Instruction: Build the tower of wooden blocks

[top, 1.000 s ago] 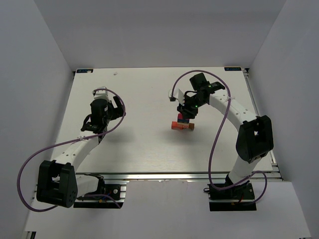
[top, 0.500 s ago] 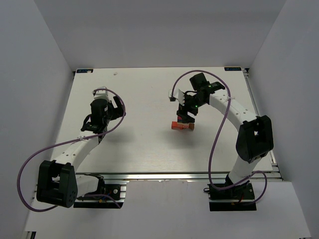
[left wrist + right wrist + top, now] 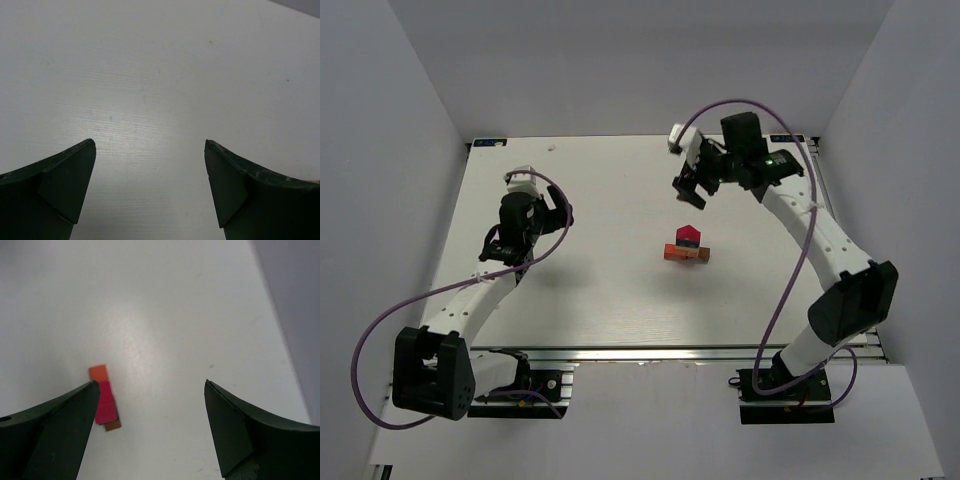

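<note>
A white table (image 3: 600, 300) seen from above, with two robot arms bolted at its near edge. The wood block tower (image 3: 686, 246) stands a little right of the table's middle. It is small and low: a magenta-red block (image 3: 689, 237) sits on an orange-red bar (image 3: 684, 254) that lies flat on the surface. Nothing touches the tower.

The right gripper (image 3: 149, 381) hangs in the air on the far side of the tower, near it but clearly apart. Its two dark fingers are spread wide, with nothing between them. In the right wrist view the camera looks down past those fingers at the tower (image 3: 105, 401) on the table below. The tower appears low and left in that picture, close beside the inner edge of the left-hand finger. From this angle it reads as a short strip of colour, orange at the upper end, magenta-red in the middle, and a sliver of a brown block (image 3: 113, 425) at the lower end.

The left gripper (image 3: 150, 145) is well apart from the tower, off to its left in the overhead view. Its fingers are also spread wide and hold nothing. Its wrist view shows only bare white table between the two finger tips.
</note>
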